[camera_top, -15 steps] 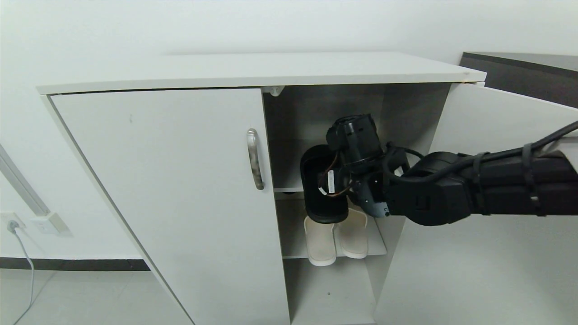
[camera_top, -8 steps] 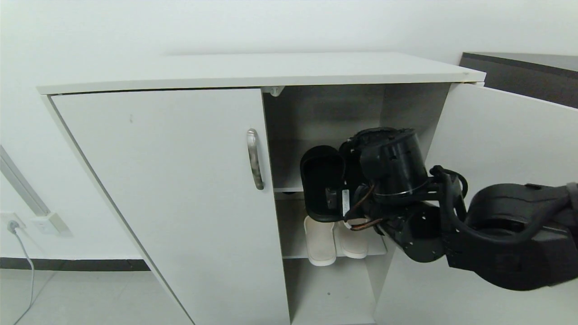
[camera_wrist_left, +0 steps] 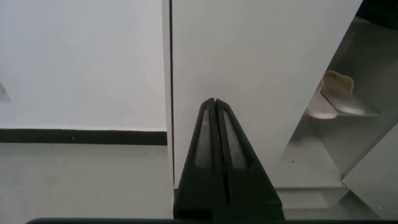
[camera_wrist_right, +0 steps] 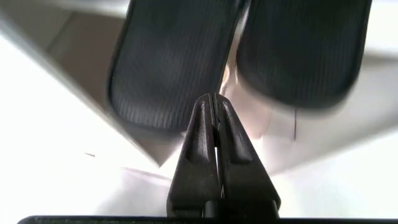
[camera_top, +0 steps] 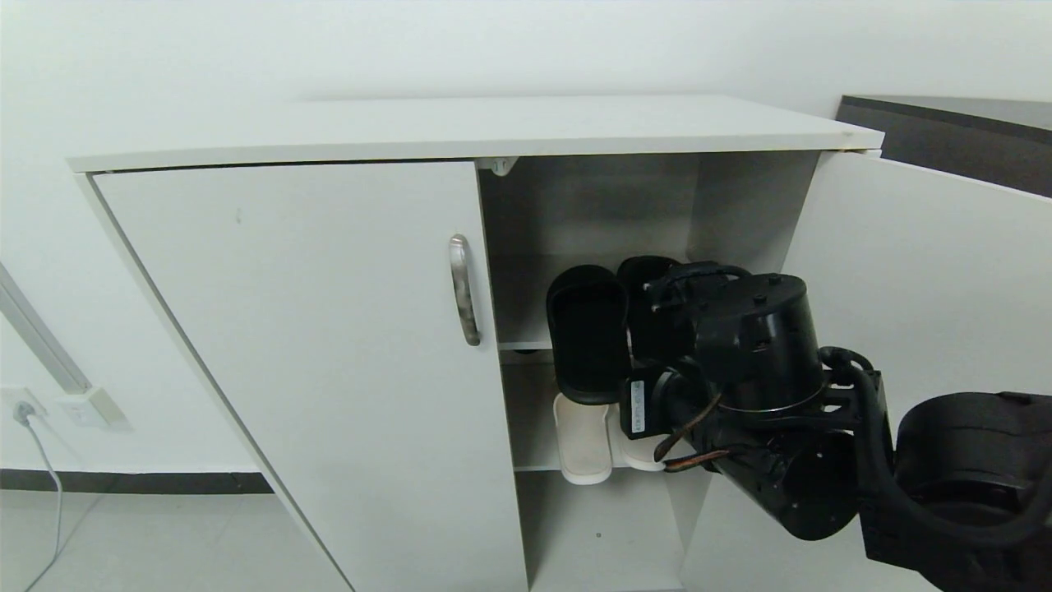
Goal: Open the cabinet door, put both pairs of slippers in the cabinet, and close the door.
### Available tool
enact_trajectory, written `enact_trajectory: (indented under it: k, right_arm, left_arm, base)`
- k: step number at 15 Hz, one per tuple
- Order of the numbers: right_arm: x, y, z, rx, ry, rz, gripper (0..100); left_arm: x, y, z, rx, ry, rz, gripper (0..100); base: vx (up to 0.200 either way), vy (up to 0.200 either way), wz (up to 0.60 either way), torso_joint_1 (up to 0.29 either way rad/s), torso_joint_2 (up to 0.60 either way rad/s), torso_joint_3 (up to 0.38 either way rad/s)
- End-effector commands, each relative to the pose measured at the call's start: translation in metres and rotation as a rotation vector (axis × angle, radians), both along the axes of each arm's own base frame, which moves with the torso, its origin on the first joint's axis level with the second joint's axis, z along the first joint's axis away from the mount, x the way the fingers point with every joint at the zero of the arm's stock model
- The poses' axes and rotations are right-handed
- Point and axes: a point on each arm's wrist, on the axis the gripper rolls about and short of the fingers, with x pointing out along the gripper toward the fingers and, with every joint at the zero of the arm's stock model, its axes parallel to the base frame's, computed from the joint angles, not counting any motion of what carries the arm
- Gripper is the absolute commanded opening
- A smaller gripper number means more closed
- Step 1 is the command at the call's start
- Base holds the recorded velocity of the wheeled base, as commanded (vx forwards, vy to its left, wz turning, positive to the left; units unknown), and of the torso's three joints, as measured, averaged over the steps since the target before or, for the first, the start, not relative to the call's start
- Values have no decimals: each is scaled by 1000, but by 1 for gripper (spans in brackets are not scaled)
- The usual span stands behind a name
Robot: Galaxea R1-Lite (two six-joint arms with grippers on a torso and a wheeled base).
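White wood makes up the cabinet (camera_top: 460,123) you see from the head view. Its left door (camera_top: 288,329) is closed flat, with a shiny handle (camera_top: 464,289) near the edge. Its right door (camera_top: 920,271) is swung out wide. Inside, the black slippers (camera_top: 585,337) sit side by side on the upper shelf (camera_top: 519,300), and their ends stick out past the shelf's front. The white slippers (camera_top: 583,444) sit side by side on the lower shelf (camera_top: 530,427), right under the black ones. Your right arm (camera_top: 772,362) is in front of the gap, close to the black slippers.

In the left wrist view, your left gripper (camera_wrist_left: 214,102) has its two fingers pressed tight together with nothing between them. It is in front of the closed left door, above the floor (camera_wrist_left: 81,174). The white slippers (camera_wrist_left: 333,102) show on their shelf, off to the side.

In the right wrist view, your right gripper (camera_wrist_right: 215,99) is also closed up tight and holds nothing. Its tip points at the gap between the ribbed bottoms of the two black slippers (camera_wrist_right: 171,62), very near them.
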Motion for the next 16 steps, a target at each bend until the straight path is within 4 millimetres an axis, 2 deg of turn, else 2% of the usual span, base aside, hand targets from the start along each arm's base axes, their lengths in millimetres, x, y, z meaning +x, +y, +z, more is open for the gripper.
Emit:
enact_trajectory:
  k: [1, 7, 16]
  right_arm:
    - [2, 4, -10, -12, 6, 2, 0]
    - [5, 8, -18, -20, 8, 0, 0]
    - [5, 8, -21, -32, 11, 0, 0]
  left_arm:
    - [0, 0, 0, 1, 0, 1, 0]
    - [0, 0, 0, 1, 0, 1, 0]
    - [0, 0, 0, -1, 2, 1, 0]
  base:
    - [0, 0, 0, 0, 0, 0]
    - [0, 0, 0, 0, 0, 0]
    - [-200, 0, 0, 2, 4, 2]
